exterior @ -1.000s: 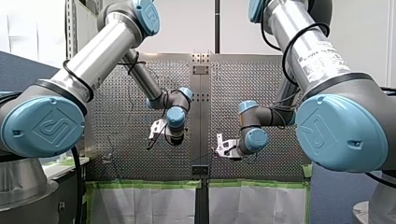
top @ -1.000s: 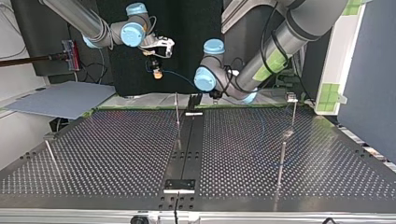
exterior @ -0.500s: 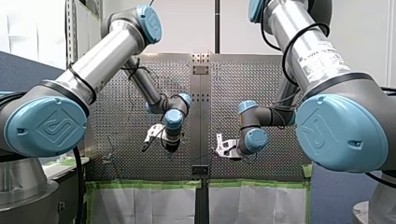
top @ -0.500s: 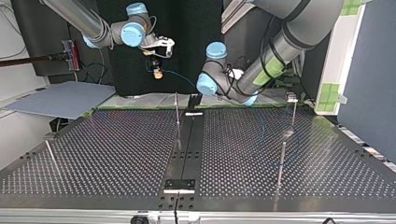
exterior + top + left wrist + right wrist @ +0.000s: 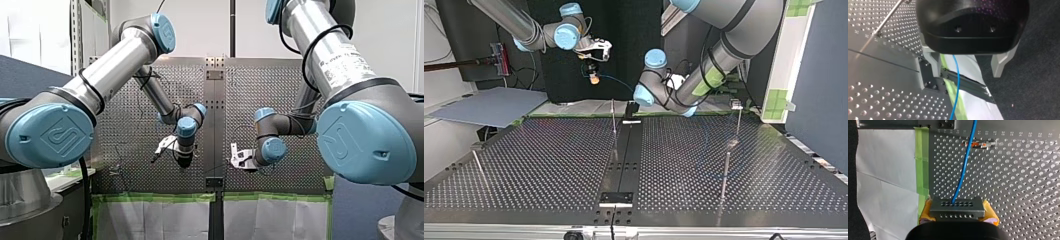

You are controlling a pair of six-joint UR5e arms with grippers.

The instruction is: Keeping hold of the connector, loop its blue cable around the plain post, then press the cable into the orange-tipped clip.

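Right hand (image 5: 957, 213): clamped on your connector (image 5: 957, 208); yellow pads (image 5: 926, 212) mostly hidden.
Left hand (image 5: 967, 65): open; blue cable (image 5: 956, 82) between its fingers (image 5: 934, 62), top hidden.

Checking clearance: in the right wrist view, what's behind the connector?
Around the connector, gripped between the right end effector's yellow pads, show the perforated table and green tape along its edge. What lies straight behind is covered by the connector and the end effector.

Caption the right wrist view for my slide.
Right arm's yellow-padded tool clamps a grey multi-hole connector, its blue cable running ahead over the perforated metal table.
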